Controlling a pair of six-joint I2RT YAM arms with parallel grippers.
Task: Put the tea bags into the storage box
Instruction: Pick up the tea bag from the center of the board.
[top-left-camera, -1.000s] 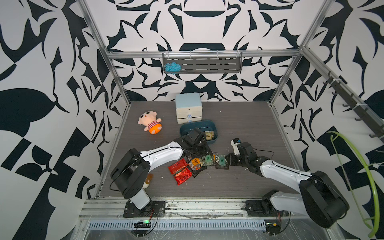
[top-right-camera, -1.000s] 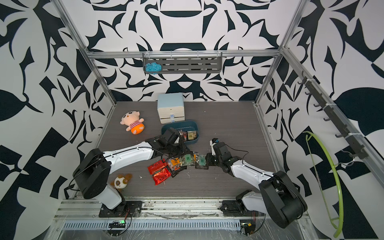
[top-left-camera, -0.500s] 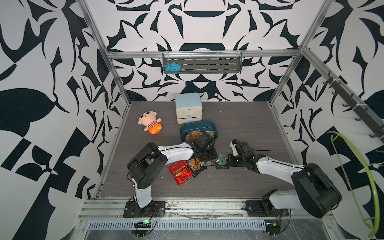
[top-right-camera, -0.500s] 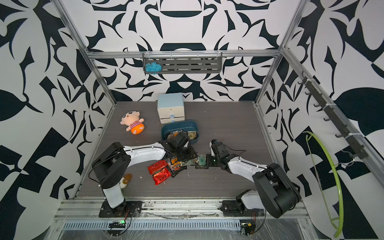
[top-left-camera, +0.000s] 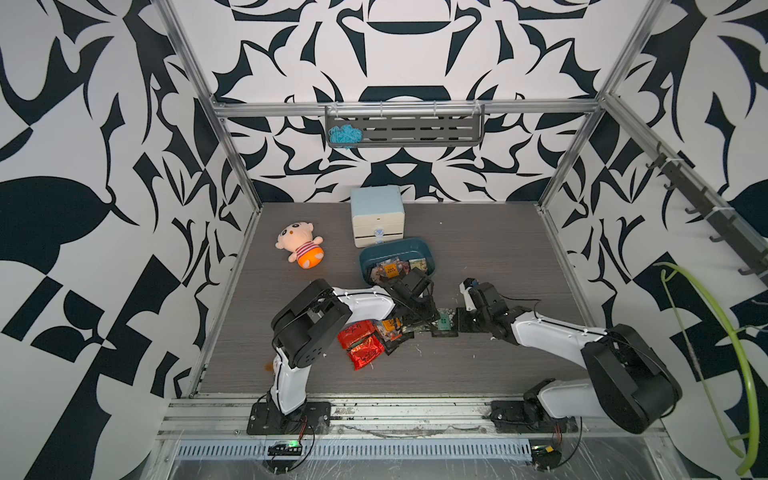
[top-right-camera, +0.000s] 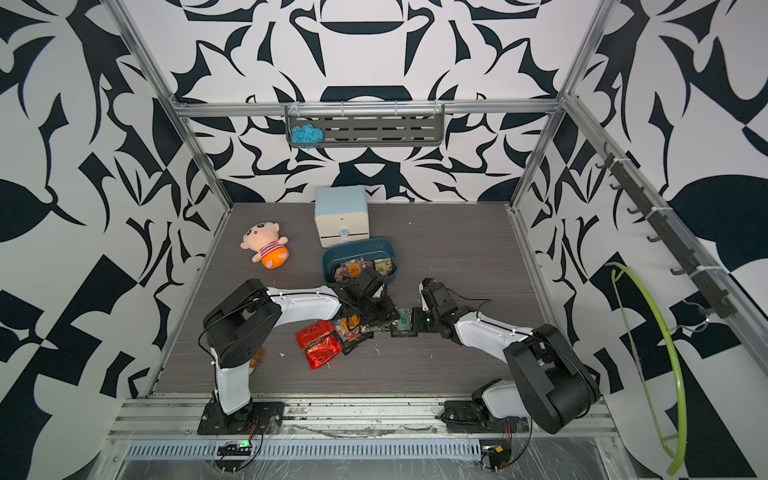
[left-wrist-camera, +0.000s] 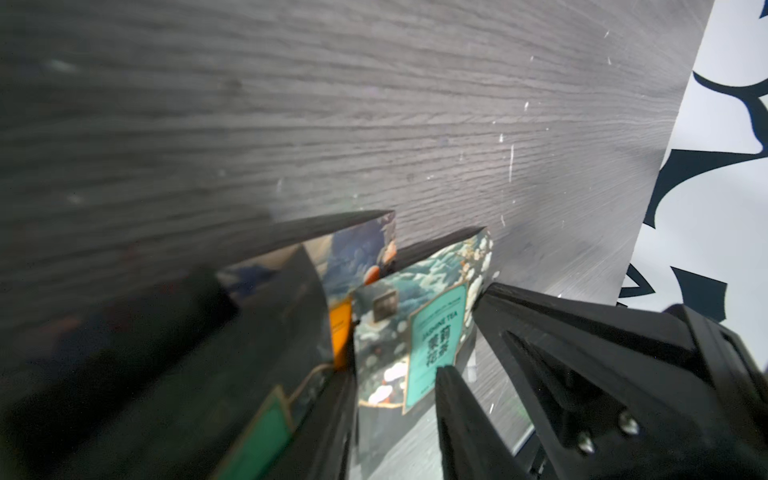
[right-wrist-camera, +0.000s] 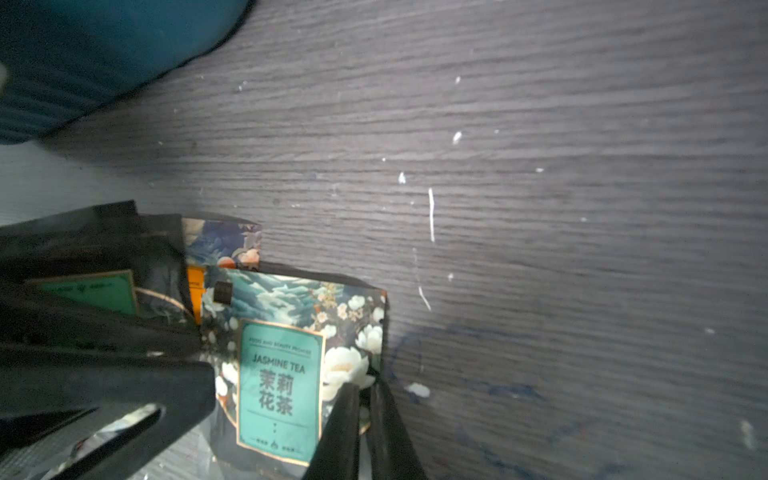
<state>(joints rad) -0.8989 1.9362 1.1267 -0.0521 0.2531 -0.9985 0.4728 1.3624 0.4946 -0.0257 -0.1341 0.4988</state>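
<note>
Teal-labelled tea bag reads "JASMINE TEA" above Chinese characters.

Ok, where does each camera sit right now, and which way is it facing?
Top views: high at the front, looking down toward the back wall; both show the left arm, right arm and storage box.
Right wrist: low over the table, looking toward the box; right tool pinches the jasmine tea bag.
Left wrist: low, looking along the table; left tool stands open, right tool beside.
Shared: both wrist views see that tea bag.
</note>
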